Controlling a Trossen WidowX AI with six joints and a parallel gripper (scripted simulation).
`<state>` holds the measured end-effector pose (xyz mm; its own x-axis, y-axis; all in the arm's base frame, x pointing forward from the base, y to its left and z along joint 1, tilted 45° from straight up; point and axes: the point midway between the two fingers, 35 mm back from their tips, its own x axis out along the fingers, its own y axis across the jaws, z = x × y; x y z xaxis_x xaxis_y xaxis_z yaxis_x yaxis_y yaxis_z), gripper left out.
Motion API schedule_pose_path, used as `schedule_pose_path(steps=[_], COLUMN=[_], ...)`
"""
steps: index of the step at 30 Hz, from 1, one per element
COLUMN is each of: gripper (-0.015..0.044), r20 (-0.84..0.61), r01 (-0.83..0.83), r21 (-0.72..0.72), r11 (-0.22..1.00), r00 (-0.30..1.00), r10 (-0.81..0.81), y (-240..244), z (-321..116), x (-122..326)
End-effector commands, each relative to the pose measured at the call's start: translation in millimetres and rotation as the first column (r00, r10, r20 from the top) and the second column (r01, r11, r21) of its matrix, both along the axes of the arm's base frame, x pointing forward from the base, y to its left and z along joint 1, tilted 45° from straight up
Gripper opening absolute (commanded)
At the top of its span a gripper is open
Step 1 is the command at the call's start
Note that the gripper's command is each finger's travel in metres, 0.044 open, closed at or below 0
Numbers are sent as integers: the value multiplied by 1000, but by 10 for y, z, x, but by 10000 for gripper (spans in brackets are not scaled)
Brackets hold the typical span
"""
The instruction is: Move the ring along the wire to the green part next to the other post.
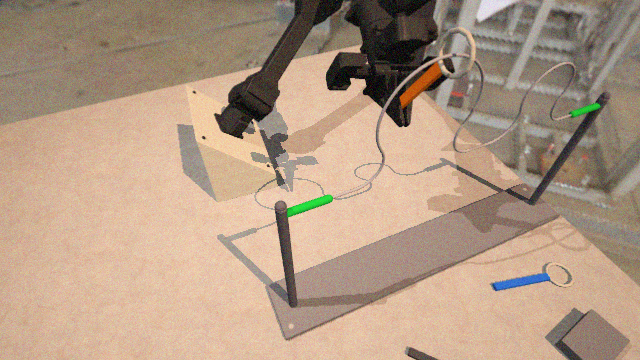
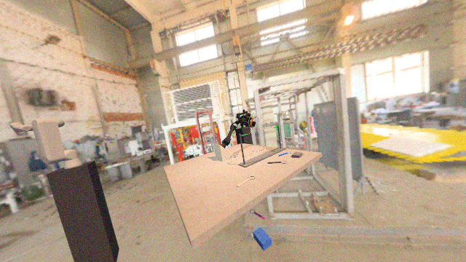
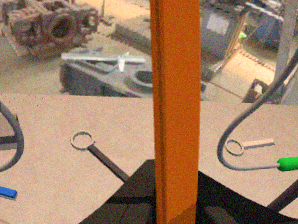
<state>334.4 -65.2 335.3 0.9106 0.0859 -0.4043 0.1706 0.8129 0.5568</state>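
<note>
The orange handle [image 1: 421, 86] [image 2: 252, 122] [image 3: 176, 100] is between the fingers of my gripper [image 1: 406, 102] [image 3: 162, 169], which is shut on it. The handle slants up to the pale ring [image 1: 473, 47] at the top of the wire's high arch. The grey wire [image 1: 378, 130] [image 3: 222, 142] passes through the ring; whether they touch I cannot tell. The near green part [image 1: 310, 205] [image 2: 244, 135] [image 3: 288, 163] joins the near post [image 1: 286, 255] [image 2: 242, 153]. The far green part [image 1: 585, 110] joins the far post [image 1: 567, 150]. The ring is between these green parts, beside neither.
The posts stand on a grey-brown base plate [image 1: 350, 275]. A blue-handled ring [image 1: 520, 281] [image 3: 7, 192], a dark-handled ring [image 3: 107, 162], a pale-handled ring [image 2: 245, 182] [image 3: 259, 143] and a dark block [image 1: 592, 337] lie on the table. A pale slanted board [image 1: 235, 165] stands beneath the arm.
</note>
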Motion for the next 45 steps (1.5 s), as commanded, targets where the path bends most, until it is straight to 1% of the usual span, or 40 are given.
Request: schedule_pose_path(steps=[1,23,45], gripper=[-150,-150,-150], r20=[2,38,76], r01=[-2,-24,-53], r21=[47,322,571], r11=[999,946,819], r00=[1000,999,997], r10=[2,12,12], y=[9,59,91], z=[-6,52,123], x=[4,8,9])
